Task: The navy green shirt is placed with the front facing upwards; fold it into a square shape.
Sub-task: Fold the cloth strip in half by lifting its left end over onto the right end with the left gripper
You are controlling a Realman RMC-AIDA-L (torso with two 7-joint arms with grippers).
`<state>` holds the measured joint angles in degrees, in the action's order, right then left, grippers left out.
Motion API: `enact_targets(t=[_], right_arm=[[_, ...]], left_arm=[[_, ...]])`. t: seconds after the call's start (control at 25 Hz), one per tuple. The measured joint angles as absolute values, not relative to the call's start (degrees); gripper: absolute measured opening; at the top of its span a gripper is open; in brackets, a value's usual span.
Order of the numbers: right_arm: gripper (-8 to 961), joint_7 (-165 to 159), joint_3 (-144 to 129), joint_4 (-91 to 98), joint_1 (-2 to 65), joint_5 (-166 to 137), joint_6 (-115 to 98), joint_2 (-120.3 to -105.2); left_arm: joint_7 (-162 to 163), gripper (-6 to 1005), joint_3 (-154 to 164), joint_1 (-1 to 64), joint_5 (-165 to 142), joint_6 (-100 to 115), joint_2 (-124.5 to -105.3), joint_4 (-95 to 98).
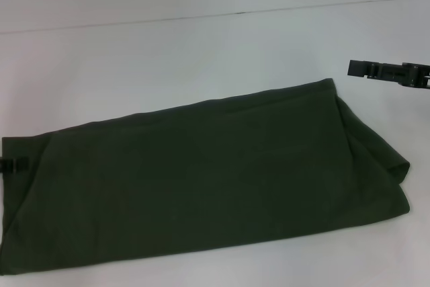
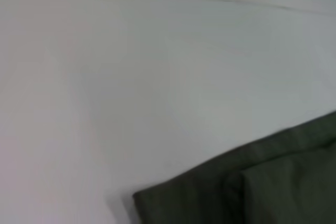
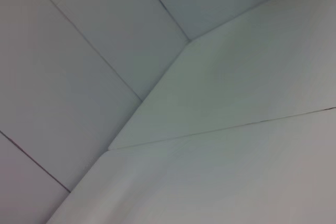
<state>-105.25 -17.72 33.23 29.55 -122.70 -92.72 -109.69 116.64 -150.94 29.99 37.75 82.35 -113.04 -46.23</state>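
Navy green shirt (image 1: 201, 186) closest to camera, lying flat on white table (image 1: 168, 52), folded to a long band, plain green side up. No lettering, print or label readable on it. Layered fold edges bunched at shirt's right end; in left wrist view a folded corner (image 2: 236, 192) on the table. Left gripper (image 1: 15, 164) just pokes in at shirt's left edge, finger state can't tell. Right gripper (image 1: 356, 68) hanging clear above shirt's far right corner, no contact; finger state can't tell either.
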Motion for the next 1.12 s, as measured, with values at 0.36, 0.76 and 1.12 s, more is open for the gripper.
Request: enact_targets(t=[0.36, 0.76, 1.12], right_arm=[[862, -105.1, -17.8, 33.3, 29.6, -122.7, -92.4, -109.50], [859, -105.1, -17.8, 33.3, 29.5, -122.6, -92.1, -109.62], [858, -105.1, -17.8, 33.3, 29.2, -122.5, -92.0, -109.68]], left_arm=[[116.7, 888, -149.7, 30.0, 35.8, 80.9, -112.86, -44.9], [116.5, 887, -149.4, 30.6, 33.3, 80.7, -112.86, -43.4], [116.5, 888, -147.3, 30.8, 33.1, 81.0, -112.97, -43.3]])
